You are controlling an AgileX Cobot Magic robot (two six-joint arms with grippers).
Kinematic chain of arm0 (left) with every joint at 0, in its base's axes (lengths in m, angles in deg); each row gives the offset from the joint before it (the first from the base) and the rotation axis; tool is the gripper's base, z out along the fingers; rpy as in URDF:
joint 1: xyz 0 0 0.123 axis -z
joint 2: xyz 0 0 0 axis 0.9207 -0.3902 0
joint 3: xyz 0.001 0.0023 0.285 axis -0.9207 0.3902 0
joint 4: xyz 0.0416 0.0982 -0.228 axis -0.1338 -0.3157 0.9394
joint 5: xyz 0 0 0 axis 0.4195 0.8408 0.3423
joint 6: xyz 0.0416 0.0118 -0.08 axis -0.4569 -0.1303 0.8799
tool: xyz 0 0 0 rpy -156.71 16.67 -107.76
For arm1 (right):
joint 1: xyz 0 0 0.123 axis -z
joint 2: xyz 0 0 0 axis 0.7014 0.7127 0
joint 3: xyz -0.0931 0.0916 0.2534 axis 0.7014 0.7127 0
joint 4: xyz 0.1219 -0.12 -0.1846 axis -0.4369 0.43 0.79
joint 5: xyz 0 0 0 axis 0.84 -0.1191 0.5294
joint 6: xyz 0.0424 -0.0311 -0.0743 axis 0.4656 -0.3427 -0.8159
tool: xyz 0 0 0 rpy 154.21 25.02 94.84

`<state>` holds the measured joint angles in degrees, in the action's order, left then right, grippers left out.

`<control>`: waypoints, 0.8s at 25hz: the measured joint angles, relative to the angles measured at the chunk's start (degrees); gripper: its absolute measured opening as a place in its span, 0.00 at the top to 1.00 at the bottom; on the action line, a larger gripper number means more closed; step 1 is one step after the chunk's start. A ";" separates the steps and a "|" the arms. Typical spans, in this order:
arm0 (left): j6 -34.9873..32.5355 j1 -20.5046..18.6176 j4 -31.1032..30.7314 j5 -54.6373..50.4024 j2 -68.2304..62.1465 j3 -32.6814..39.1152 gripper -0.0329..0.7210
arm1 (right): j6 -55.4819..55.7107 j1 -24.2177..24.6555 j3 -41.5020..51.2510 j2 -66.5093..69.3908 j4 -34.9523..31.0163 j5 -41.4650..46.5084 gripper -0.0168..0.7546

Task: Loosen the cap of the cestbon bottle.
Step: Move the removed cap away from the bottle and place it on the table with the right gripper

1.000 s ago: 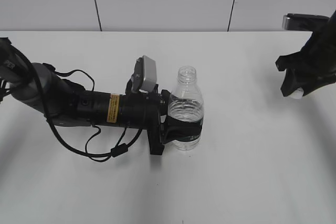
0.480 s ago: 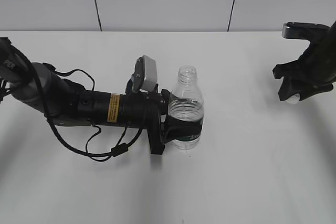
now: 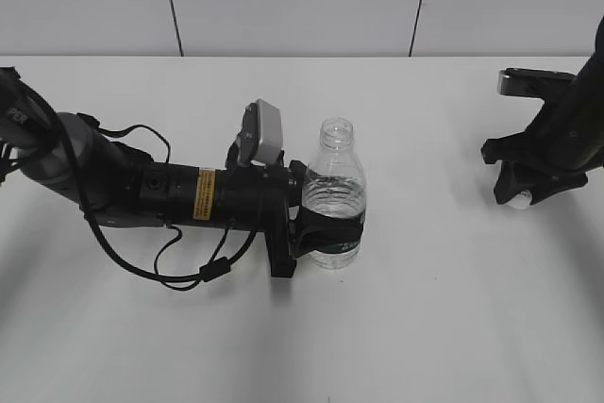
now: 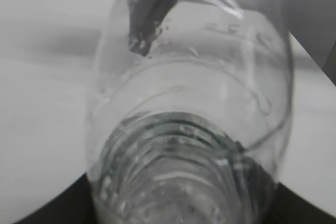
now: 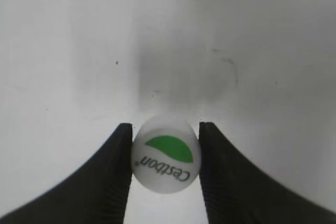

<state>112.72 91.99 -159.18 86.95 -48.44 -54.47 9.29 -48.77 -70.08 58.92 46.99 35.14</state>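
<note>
Cestbon bottle (image 3: 333, 197): upright near the middle of the white desk (image 3: 425, 309), neck bare and open, part filled with water; dark green label band near the base.
Left gripper (image 3: 311, 224): reaches in level from the left, jaws clamped on the bottle's lower body around the label.
Cap (image 5: 165, 154): off the bottle, held well apart from it at the desk's right side.
Right gripper (image 3: 521, 197): pointing down, low over the desk, jaws closed on the cap from both sides.
Exterior view only: both arms and the gap between bottle and cap; here the cap (image 3: 520, 198) is only a small white spot under the black jaws.
Right wrist view only: the cap's top, white with a green half-circle and "Cestbon" lettering, pinched between two ribbed black fingers (image 5: 118, 182).
Left wrist view only: close look along the bottle's (image 4: 194, 129) clear ribbed wall and shoulder; the jaws' contact cannot be made out there.
</note>
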 joint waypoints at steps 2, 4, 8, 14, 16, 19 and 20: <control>0.00 0.00 0.02 -0.05 0.00 0.00 0.47 | 0.08 0.00 0.00 0.00 0.00 -0.12 0.59; 0.00 0.00 0.02 -0.05 0.00 0.00 0.47 | 0.24 0.00 0.00 0.00 0.30 -0.12 0.59; 0.00 0.00 0.07 -0.05 0.00 0.00 0.47 | 0.57 0.00 0.00 0.00 1.60 0.41 0.59; 0.00 0.00 0.13 -0.07 0.00 0.00 0.47 | 0.71 0.00 0.00 0.35 1.91 1.11 0.59; 0.00 0.00 0.13 -0.07 0.00 0.00 0.47 | 0.71 0.00 0.00 0.60 2.03 1.38 0.59; 0.00 0.00 0.13 -0.12 0.00 0.00 0.47 | 0.71 0.00 0.00 0.69 2.09 1.38 0.59; -0.01 0.00 0.13 -0.11 0.00 0.00 0.47 | 0.71 0.00 0.00 0.91 2.09 1.45 0.59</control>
<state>112.71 91.99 -159.05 86.83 -48.44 -54.47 10.01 -48.77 -70.08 59.83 49.07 36.59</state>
